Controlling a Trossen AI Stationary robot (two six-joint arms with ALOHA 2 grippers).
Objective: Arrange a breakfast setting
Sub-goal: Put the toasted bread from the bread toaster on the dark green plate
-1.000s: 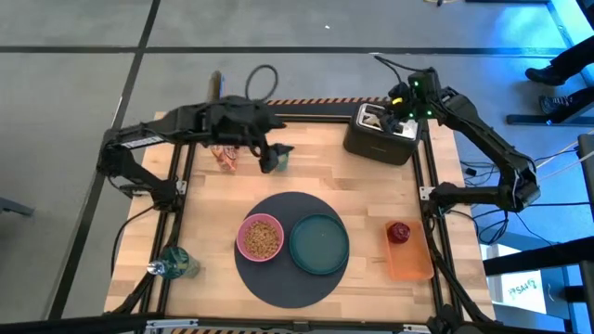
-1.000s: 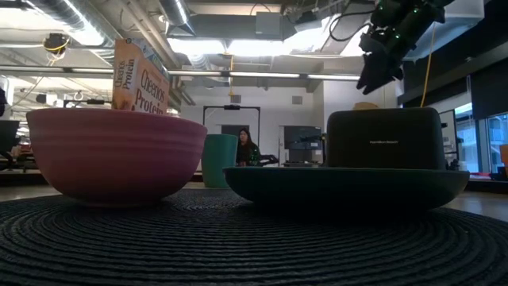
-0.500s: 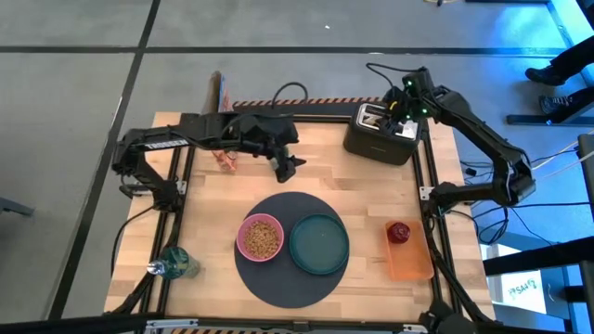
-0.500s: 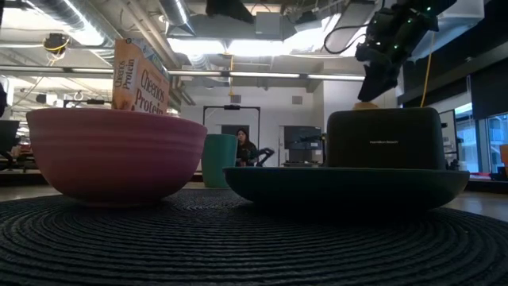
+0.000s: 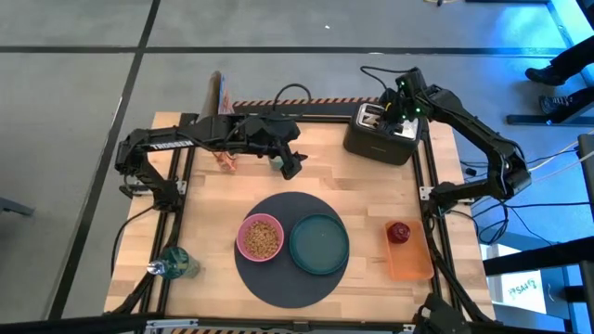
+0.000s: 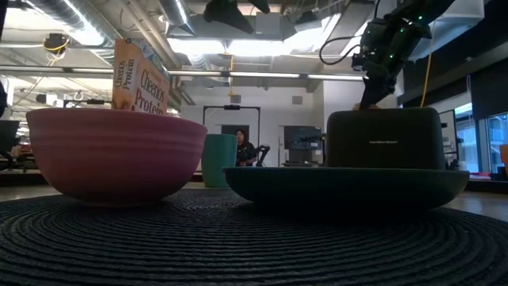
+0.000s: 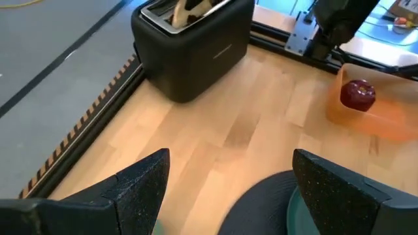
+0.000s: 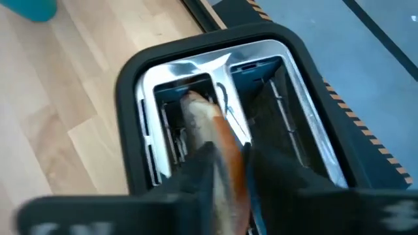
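The pale bagel (image 8: pixel 219 147) stands on edge in a slot of the black toaster (image 5: pixel 380 137), at the table's far right. My right gripper (image 8: pixel 228 173) reaches down into that slot, shut on the bagel. My left gripper (image 7: pixel 228 189) is open and empty, above the wood near the far middle (image 5: pixel 290 167). The pale-green cup (image 6: pixel 220 159) stands on the table; the left arm hides it in the high view. The pink bowl (image 5: pixel 262 237) and dark-green plate (image 5: pixel 318 243) rest on the dark-grey mat (image 5: pixel 278 278). The dark-red fruit (image 5: pixel 399 232) lies in the orange tray. No spoon shows. My right gripper pinches the bagel's upper part (image 8: pixel 225 134), which pokes out of the toaster slot, one finger on each flat face. The fingers (image 8: pixel 196 173) come from above, pointing down. The bagel stands on edge, its lower part down in the slot.
A cereal box (image 5: pixel 220 100) stands at the far left edge. A bottle (image 5: pixel 176 263) stands at the near left corner. The orange tray (image 5: pixel 410 255) lies at the right edge. A person shows far behind the table (image 6: pixel 242 147).
My right gripper has come down onto the toaster, over the bagel's slot. My left gripper has gone a little toward the table's right and near edges, away from the cup, which has stayed standing in place.
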